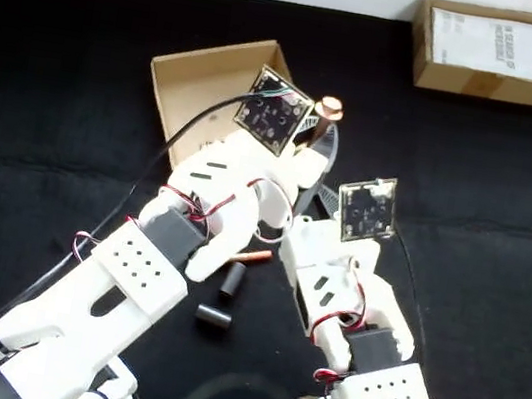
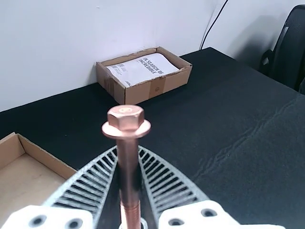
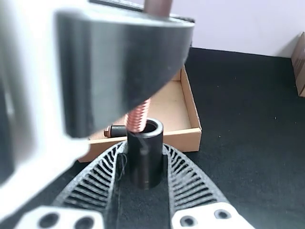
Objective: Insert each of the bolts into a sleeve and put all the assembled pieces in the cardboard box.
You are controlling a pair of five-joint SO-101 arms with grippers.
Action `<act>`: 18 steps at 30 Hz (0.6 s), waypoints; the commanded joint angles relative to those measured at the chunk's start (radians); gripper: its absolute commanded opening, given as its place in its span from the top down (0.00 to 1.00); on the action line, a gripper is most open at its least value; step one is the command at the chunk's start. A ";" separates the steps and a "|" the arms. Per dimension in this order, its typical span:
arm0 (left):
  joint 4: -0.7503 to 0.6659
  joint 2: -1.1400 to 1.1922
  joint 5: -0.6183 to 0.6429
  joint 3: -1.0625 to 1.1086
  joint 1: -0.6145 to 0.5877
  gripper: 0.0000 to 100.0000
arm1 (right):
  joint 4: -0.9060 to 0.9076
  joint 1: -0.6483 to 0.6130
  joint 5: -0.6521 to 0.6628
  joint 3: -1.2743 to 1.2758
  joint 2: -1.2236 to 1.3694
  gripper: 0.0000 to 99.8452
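The copper bolt [image 2: 126, 125] is sitting in the left gripper [image 2: 127, 164], whose fingers [image 2: 162, 181] are pinching its shank. Its threaded tip is meeting the mouth of the black sleeve [image 3: 144, 164], which the right gripper [image 3: 145, 150] is clamping between its own fingers [image 3: 190, 186]. Any tilt between them risks jamming threads on the rim or levering the sleeve loose. The cardboard box [image 1: 196, 97] is lying just beyond, far left, and bare black cloth [image 1: 480, 254] is stretching away rightward.
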 commanded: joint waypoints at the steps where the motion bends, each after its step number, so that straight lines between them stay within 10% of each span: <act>1: -0.018 -0.028 -0.003 -0.004 0.008 0.99 | 0.004 -0.005 -0.006 -0.012 -0.036 0.99; 18: -0.046 -0.028 -0.003 -0.081 -0.005 0.99 | 0.008 -0.008 -0.006 -0.015 -0.033 0.99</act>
